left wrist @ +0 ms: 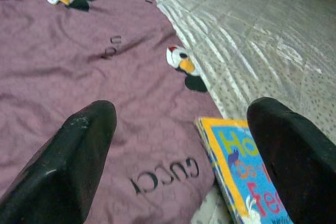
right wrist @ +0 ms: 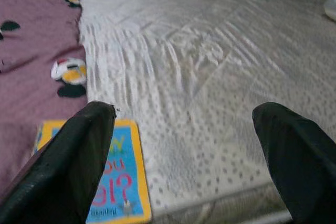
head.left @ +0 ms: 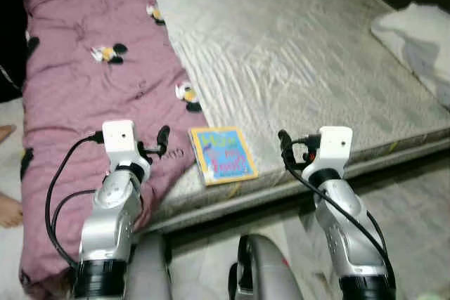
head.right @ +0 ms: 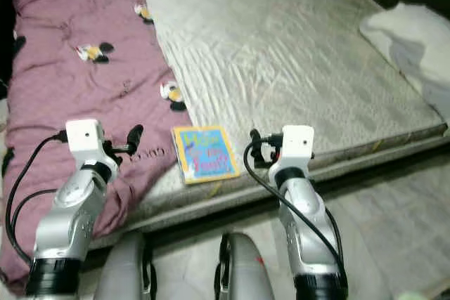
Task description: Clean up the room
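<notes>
While both arms are raised at the near edge of the bed, one book lies flat on the bare mattress, close to that edge and between the two end effectors. Its cover is blue with a yellow border and coloured lettering. Its left side sits just beside the hem of a single mauve quilt, which covers the left part of the bed and hangs over the front. Four small cartoon motifs can be counted on the quilt from the head view, plus one line of dark lettering near the book.

The left end effector hovers above the quilt's edge, its two black fingers spread wide, gripping nothing. The right end effector hangs over the mattress just right of the book, its two fingers likewise spread apart and empty.

One crumpled white cloth lies at the far right of the mattress, well apart from the book. At the left margin, a person's bare foot rests on the floor.
</notes>
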You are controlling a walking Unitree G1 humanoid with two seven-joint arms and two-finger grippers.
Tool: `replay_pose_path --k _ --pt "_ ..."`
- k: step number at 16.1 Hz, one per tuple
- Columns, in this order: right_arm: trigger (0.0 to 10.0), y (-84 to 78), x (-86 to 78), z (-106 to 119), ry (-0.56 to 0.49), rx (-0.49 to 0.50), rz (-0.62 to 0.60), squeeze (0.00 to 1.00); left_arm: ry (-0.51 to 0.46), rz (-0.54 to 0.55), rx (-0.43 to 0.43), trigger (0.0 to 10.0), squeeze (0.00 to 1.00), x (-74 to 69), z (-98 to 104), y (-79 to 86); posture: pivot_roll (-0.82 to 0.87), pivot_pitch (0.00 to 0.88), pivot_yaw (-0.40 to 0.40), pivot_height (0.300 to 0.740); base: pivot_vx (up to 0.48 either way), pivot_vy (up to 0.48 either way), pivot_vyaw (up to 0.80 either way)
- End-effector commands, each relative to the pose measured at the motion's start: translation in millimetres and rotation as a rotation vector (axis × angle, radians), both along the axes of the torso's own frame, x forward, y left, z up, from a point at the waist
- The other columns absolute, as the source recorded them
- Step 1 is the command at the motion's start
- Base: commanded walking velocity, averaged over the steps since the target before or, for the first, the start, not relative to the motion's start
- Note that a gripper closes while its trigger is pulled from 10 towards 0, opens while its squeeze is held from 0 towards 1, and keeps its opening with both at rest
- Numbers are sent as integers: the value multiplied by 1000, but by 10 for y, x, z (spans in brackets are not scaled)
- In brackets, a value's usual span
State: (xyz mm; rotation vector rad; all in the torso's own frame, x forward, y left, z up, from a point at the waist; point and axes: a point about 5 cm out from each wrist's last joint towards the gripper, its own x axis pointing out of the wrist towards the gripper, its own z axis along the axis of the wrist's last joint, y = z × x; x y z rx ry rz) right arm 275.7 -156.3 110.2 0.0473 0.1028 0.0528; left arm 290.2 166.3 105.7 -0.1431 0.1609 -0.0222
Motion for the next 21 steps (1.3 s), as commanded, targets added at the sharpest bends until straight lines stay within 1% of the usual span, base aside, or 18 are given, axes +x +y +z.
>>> replay_pose_path --k 1,5,7,12,21 --pt "10000 -55 -31 10 0 -2 -17 0 35 0 -3 10000 0 -8 -61 14 -42 152 -95 579 0 0 0" --pt "10000 -36 -40 -7 9 -3 -13 0 36 -3 -20 10000 0 -19 -78 3 -39 150 -97 579 0 0 0" --pt "10000 -34 -38 -8 10 -5 -10 0 5 -18 -26 10000 0 -14 -33 -18 -39 149 -98 579 0 0 0" --pt "10000 -25 -32 -12 9 -4 -9 0 -28 -18 -48 10000 0 8 21 -7 -36 139 -95 579 0 0 0" --pt "10000 -35 -28 -6 4 -13 -9 0 -40 -31 -54 10000 0 11 23 -33 -38 132 -99 579 371 0 0"
